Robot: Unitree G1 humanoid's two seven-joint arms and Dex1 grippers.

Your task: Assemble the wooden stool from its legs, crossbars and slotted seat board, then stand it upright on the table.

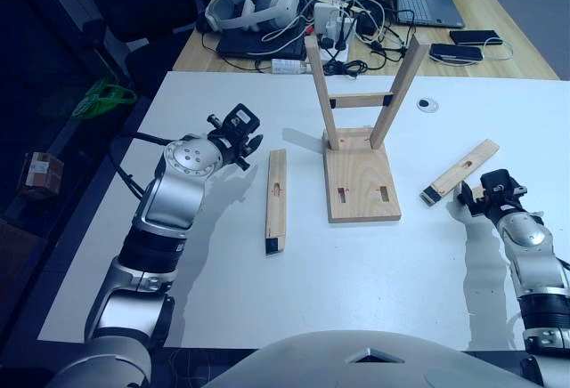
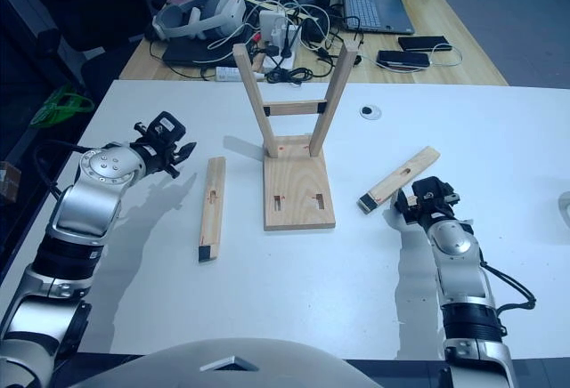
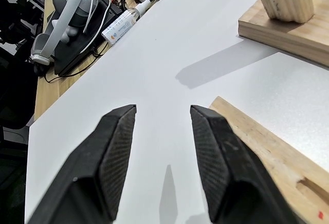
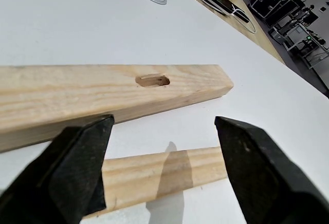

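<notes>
Half built: the pale slotted wooden seat board [image 1: 361,183] lies flat mid-table. Two upright wooden legs [image 1: 321,90] stand in its far slots, tied by a short wooden crossbar [image 1: 361,101], and the near slots are unfilled. Next, I judge, is fetching a loose slotted wooden leg, one left of the board [image 1: 276,199] and one right [image 1: 461,170]. My left gripper [image 3: 162,113] hangs apart and empty beside the left one's far end. My right gripper [image 4: 162,121] gapes wide beside the right one's middle, over a thinner wooden bar [image 4: 164,170], holding nothing.

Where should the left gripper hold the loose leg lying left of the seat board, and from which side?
Its middle, from above, clamping across the narrow width: the loose leg lies flat on the table, long sides free, slots facing up.
</notes>
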